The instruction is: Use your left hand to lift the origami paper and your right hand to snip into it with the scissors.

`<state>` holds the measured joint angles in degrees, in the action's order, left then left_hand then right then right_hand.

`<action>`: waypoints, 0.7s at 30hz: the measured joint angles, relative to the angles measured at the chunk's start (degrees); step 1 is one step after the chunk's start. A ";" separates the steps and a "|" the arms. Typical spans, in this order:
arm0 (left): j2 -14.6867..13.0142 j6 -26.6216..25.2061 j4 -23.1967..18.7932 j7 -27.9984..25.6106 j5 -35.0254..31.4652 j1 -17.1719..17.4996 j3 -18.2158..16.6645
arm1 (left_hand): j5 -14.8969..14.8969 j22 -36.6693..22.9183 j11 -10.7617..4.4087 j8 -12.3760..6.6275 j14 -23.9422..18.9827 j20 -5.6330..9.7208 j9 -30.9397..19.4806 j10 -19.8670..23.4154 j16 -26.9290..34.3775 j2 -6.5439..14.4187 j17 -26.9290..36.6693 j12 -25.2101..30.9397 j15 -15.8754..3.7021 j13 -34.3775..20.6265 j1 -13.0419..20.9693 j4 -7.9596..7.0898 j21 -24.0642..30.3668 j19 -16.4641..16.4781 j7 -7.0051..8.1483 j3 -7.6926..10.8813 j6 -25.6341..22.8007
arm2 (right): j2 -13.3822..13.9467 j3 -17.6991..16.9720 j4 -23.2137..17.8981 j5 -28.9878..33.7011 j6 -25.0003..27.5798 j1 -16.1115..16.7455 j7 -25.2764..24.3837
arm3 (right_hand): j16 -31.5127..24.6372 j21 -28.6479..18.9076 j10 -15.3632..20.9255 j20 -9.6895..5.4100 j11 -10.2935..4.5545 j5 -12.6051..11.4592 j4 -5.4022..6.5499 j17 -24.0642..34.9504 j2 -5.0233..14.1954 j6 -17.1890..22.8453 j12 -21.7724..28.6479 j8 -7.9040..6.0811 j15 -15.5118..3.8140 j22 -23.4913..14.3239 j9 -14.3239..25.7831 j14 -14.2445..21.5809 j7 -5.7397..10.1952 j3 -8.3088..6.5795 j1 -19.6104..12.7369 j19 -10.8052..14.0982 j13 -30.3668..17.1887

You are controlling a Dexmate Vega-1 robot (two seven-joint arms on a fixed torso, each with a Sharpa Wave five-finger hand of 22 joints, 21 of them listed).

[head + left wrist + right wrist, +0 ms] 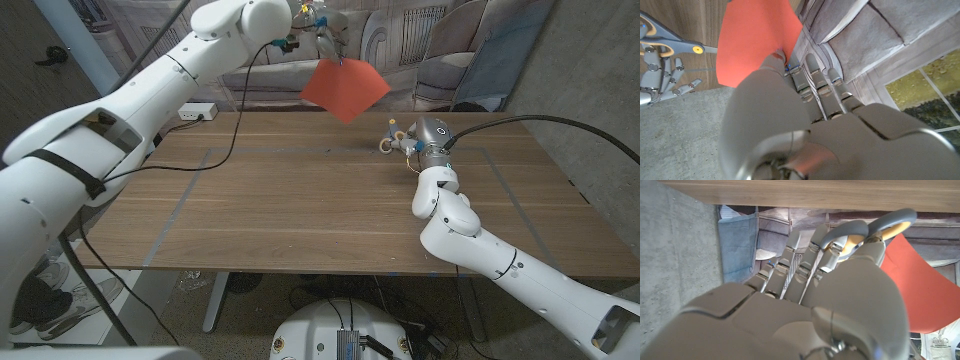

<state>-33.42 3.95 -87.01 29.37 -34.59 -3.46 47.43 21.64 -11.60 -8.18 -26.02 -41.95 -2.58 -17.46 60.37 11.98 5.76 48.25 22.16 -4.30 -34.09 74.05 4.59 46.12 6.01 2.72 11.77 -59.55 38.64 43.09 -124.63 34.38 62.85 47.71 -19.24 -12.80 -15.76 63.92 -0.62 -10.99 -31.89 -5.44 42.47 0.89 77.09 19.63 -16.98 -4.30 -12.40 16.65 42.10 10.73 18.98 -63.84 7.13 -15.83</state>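
An orange-red sheet of origami paper (345, 88) hangs in the air over the table's far edge, pinched at its top corner by my left hand (320, 22). In the left wrist view the paper (757, 40) stands beyond my left hand (810, 100). My right hand (412, 145) is low over the table, to the right of and below the paper. It grips the scissors (389, 141) by their grey and yellow handles. The right wrist view shows the scissors' handle loops (880, 225) around the fingers of my right hand (840, 295), with the paper (920, 290) beyond. The blades are hidden there.
The wooden table (300, 210) carries faint tape lines. A white power strip (195, 112) with a cable lies at its far left edge. A printed cloth backdrop (440, 50) hangs behind the table.
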 measured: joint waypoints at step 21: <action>-1.08 0.30 0.82 0.92 -4.14 -0.44 1.32 | -6.35 0.01 -0.33 15.44 20.45 -3.69 5.23 -25.40 -2.10 -2.76 -12.72 -12.22 1.75 9.60 -9.29 -5.86 -0.79 -6.99 -0.03 -6.97 26.41 | 1.25 2.38 -1.19 -2.09 4.42 -2.73 -1.45 | 0.00 0.00 0.18 0.01 0.03 0.40 0.00 0.00 0.00 0.01 -0.18 -0.20 0.09 0.00 -0.04 0.09 -0.01 0.00 0.00 -0.01 0.00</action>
<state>-34.50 4.25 -86.19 30.28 -38.74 -3.91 48.75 15.29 -11.60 -8.51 -10.58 -21.50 -6.27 -12.23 34.96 9.88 2.99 35.53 9.94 -2.55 -24.49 64.76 -1.27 45.33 -0.98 2.69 4.80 -33.14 39.89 45.47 -125.82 32.29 67.27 44.97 -20.70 -12.80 -15.76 64.10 -0.62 -10.96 -31.48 -5.44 42.47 0.89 77.09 19.45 -17.18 -4.21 -12.40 16.61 42.19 10.73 18.98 -63.83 7.13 -15.83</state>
